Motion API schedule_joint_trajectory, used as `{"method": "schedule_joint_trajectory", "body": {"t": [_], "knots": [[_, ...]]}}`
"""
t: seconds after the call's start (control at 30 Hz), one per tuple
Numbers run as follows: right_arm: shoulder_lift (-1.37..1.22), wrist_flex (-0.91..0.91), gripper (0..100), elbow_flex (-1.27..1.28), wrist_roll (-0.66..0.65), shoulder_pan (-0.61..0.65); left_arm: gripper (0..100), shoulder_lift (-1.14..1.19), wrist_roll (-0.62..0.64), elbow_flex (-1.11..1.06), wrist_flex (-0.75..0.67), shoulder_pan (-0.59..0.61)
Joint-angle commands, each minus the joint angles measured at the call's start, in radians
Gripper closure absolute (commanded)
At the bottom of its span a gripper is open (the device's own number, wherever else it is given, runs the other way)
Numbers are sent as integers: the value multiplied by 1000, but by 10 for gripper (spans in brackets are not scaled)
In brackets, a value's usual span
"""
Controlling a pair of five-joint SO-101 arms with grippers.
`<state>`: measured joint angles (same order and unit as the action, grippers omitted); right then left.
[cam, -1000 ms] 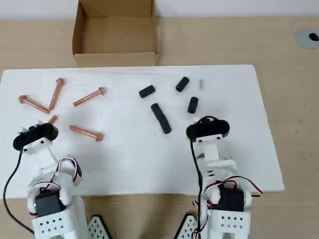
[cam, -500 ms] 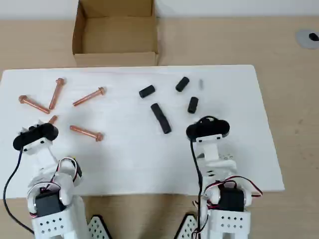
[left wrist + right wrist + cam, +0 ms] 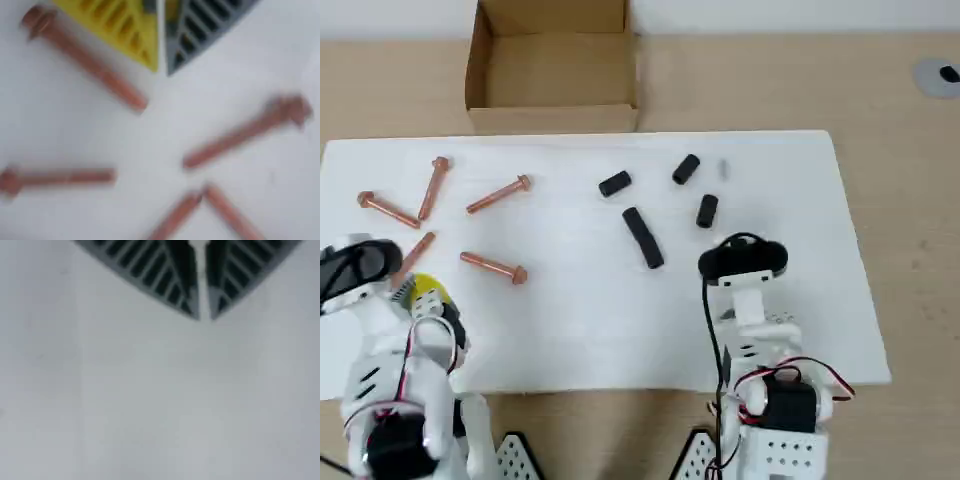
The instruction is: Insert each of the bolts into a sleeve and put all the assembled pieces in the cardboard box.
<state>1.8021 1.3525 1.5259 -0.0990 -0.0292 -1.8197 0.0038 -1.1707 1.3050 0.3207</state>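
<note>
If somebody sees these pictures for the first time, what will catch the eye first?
Most striking are the copper bolts scattered on the left part of the white sheet, with the black sleeves lying apart from them, nearer its middle. Beyond the sheet's far edge stands the open cardboard box. The left gripper hangs over the bolts, fingers together, holding nothing.

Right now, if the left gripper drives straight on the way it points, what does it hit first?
Probably bare mat: the left gripper, jaws about shut, aims down into the gap between bolts. The nearest bolt lies just beside the yellow jaw; depth's unclear, so it could clip that one.
</note>
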Motion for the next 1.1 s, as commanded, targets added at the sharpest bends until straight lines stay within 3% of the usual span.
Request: {"method": "schedule_joint_trajectory", "body": {"t": [0.0,0.2,0.5,0.63,0.8,0.93,1.07], "knots": [[84,3,988,-139,-8,-21,990,-1,-69,121,-15,5],[-229,-3,987,-456,-3,-19,990,117,-123,219,-9,12],[-917,18,987,-1233,114,1,990,707,-110,707,55,58],[-1102,46,987,-1483,143,73,989,961,-222,882,69,64],[-1293,94,987,-1615,226,157,902,1273,-379,1000,44,57],[-1385,91,987,-1662,222,199,901,1515,-476,1100,11,57],[-1443,83,986,-1676,115,236,897,1713,-580,1203,-9,40]]}}
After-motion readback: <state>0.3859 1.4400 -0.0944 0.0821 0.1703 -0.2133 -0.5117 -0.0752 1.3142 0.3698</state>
